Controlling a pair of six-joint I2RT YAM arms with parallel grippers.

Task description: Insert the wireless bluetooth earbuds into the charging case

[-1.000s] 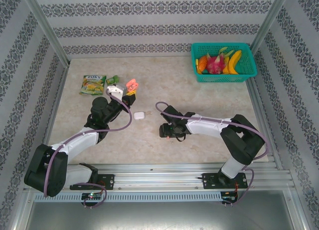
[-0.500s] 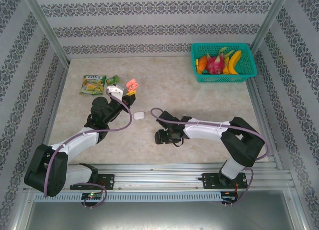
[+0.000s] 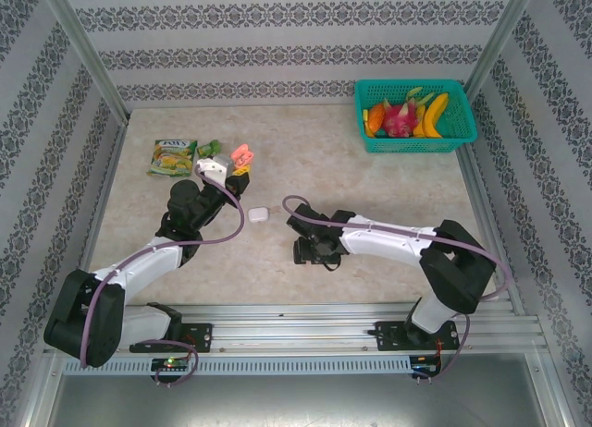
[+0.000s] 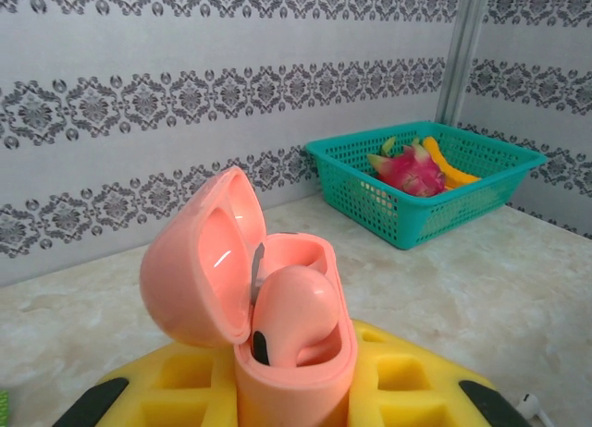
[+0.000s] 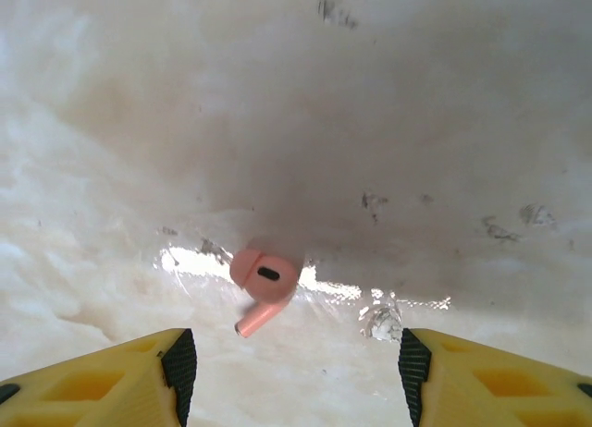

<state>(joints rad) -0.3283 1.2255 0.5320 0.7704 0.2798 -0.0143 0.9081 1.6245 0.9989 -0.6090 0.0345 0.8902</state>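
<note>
- Loose salmon-pink earbud (image 5: 264, 284) flat on marble table (image 5: 444, 122), centre of right wrist frame, stem toward lower left.
- Just below it, right gripper (image 5: 296, 367) spread wide, yellow fingers (image 5: 111, 381) in bottom corners, holding nothing.
- Second pink earbud (image 4: 291, 316) seated in open pink charging case (image 4: 199, 270), lower centre of left wrist frame, lid swung left.
- In top view, left gripper (image 3: 236, 165) clamped tight on that case, left of centre.
- White case (image 3: 258, 213) on table mid-frame; teal fruit basket (image 3: 414, 115) upper right.

You face a pale marbled table (image 3: 324, 150). Damask-banded walls (image 3: 277, 39) enclose it on 3 sides, with 2 aluminium posts (image 3: 85, 53) at the back corners.
</note>
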